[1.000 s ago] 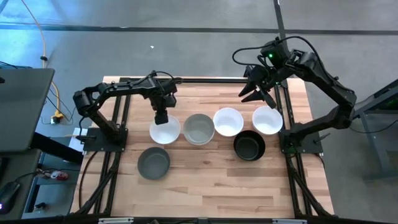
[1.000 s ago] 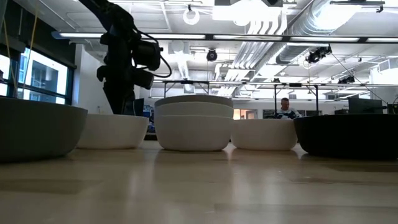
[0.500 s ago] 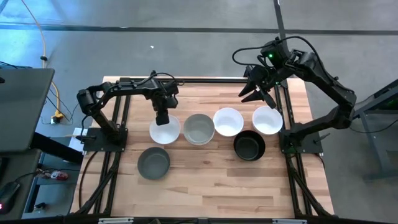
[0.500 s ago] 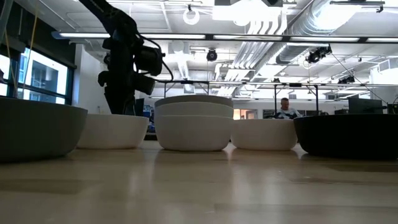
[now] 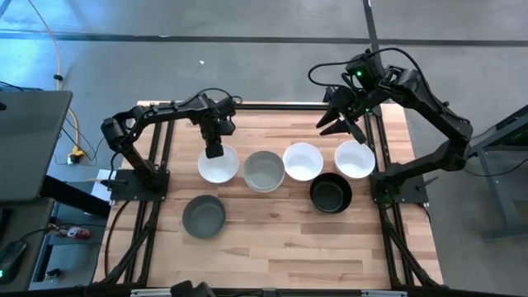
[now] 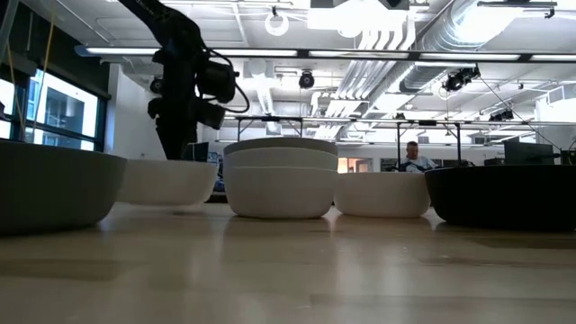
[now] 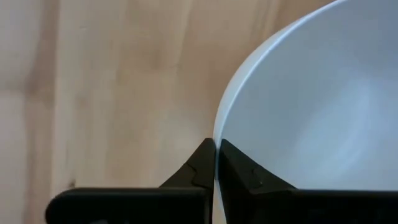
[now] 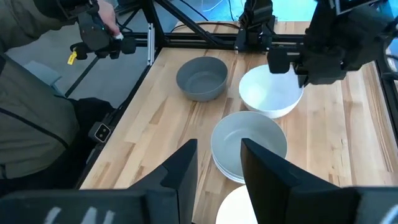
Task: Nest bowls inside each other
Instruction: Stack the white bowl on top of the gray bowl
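**Left claw clamped on white bowl rim; bowl off the tabletop**

Left arm reaches in from the far-left corner of the tabletop (image 5: 272,239), wrist bent down. Left claw (image 5: 214,152) is pinched shut on the far rim of the white bowl (image 5: 219,166); in the wrist view one finger sits inside the wall, one outside. This bowl is the end of the row, just beside the grey-on-white stack (image 5: 264,171). In the low view its base hangs clear of the wood, tilted slightly.

Right arm is parked above the tabletop's far-right corner, beyond the white bowl at that end of the row (image 5: 355,158). Right claw (image 5: 340,125) has fingers spread, holding nothing.

Other bowls: white bowl (image 5: 303,161) next along from the stack, black bowl (image 5: 331,195) and lone grey bowl (image 5: 203,215) nearer the front.

Change versus a second ago: left claw was open over the rim, bowl flat on the wood. Now closed and lifted. Right arm unchanged.
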Controlling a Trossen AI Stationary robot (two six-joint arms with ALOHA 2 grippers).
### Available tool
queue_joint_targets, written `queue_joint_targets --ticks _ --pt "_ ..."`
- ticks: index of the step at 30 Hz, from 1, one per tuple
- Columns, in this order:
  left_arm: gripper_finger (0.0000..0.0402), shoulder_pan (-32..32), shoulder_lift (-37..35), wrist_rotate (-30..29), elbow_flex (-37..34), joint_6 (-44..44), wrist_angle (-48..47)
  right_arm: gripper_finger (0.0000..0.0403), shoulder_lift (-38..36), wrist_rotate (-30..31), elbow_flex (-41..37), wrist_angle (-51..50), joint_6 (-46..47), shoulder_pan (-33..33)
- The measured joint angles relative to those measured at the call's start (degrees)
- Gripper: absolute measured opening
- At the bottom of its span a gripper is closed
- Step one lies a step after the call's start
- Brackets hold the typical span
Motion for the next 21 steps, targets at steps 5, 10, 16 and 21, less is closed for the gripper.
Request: queue_joint_targets --ticks 5,10,16,21 --pt "0.0001 0.7 0.0 1.3 5.69 0.02 -4.28 0.0112 0.0 0.01 0.0 0.0 -0.2 0.0" --pt "0.0 0.39 -0.01 3.43 12.5 0.26 -7.65 0.0112 0.0 0.02 0.0 0.0 -0.39 0.0" --pt "0.0 -0.76 0.0 3.45 20.28 0.15 -10.71 0.0112 0.0 0.14 0.0 0.0 -0.45 0.0" --pt "0.0 -2.43 0.1 3.79 23.99 -1.2 -10.94 0.0112 0.0 0.24 0.0 0.0 -0.46 0.0"
